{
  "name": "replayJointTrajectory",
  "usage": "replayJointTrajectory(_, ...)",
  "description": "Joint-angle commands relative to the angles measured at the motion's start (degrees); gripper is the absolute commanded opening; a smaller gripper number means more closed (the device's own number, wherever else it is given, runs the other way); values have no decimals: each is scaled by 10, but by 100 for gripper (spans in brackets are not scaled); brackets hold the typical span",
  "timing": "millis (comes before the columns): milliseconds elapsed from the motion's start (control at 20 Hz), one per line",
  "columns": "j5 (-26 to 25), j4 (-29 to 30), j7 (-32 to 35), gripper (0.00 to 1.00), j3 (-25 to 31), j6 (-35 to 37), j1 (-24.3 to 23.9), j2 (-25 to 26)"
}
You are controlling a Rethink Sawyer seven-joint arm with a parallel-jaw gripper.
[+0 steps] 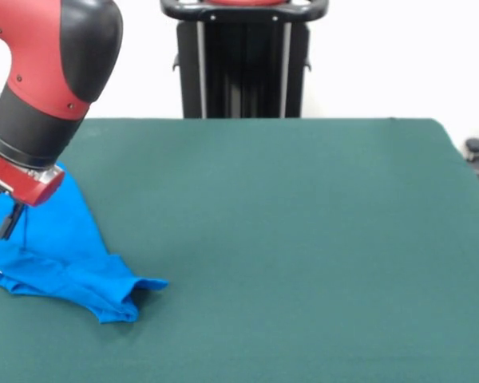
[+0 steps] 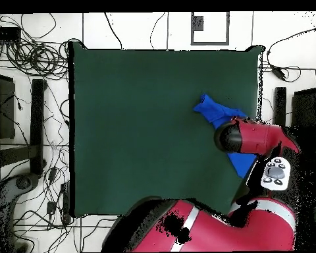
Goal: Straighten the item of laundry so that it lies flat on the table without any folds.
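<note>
One blue T-shirt [image 1: 64, 255] crumpled at table [image 1: 303, 239] edge, one arm above, fingers' [image 1: 9, 221] state unclear

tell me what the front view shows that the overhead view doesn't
Only the front view shows a white patch of print on the small bright blue T-shirt, at the picture's left edge, a sleeve sticking out toward the table's middle, and a dark gripper tip hanging over the cloth; whether it is open is unclear.

Only the overhead view shows the whole dark green felt-like table, the cables on the floor around it, and the shirt sitting near one table edge, partly hidden under the arm.

Both show the red and black arm over the crumpled, folded shirt.
</note>
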Motion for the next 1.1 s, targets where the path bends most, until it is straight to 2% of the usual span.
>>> replayJointTrajectory(50,19,35,53,100,65,34,33,43)
replayJointTrajectory(1100,14,28,53,100,64,18,35,57)
